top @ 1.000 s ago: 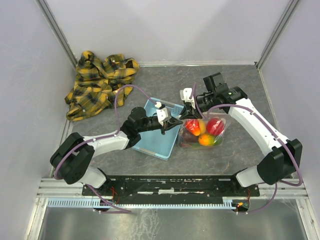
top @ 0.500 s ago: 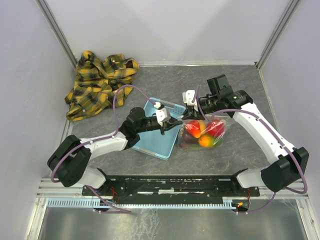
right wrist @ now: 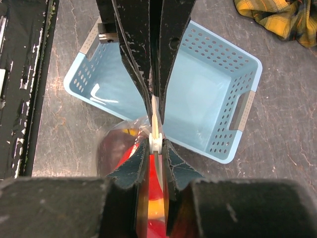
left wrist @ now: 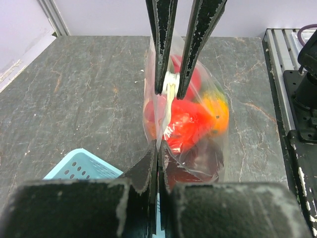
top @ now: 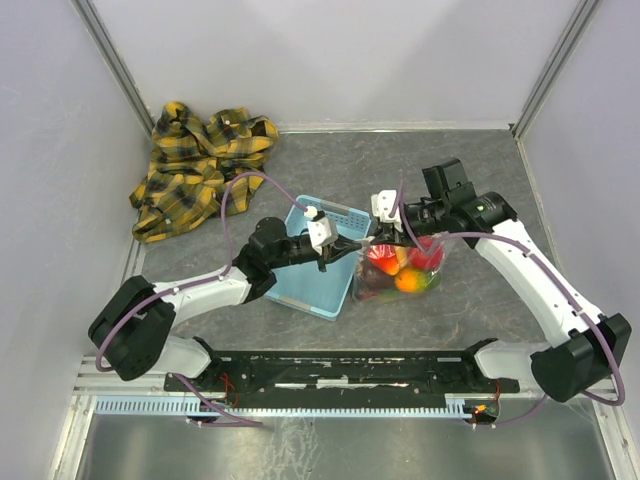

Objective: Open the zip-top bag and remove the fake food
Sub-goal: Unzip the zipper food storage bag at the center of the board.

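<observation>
My left gripper (left wrist: pixel 157 166) and right gripper (right wrist: pixel 156 148) both pinch the bag (left wrist: pixel 150 104) by its zip strip (right wrist: pixel 155 119), just beside the basket (right wrist: pixel 198 69). The film seems limp and slippery, weighed by fruit (left wrist: pixel 190 121); the stiffer strip holds best.

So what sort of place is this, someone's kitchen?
Probably a robot test cell: bare walls box in the table, a left arm and right arm are bolted to a metal frame, and the props are a zip-top bag of plastic fruit and a blue basket.
</observation>
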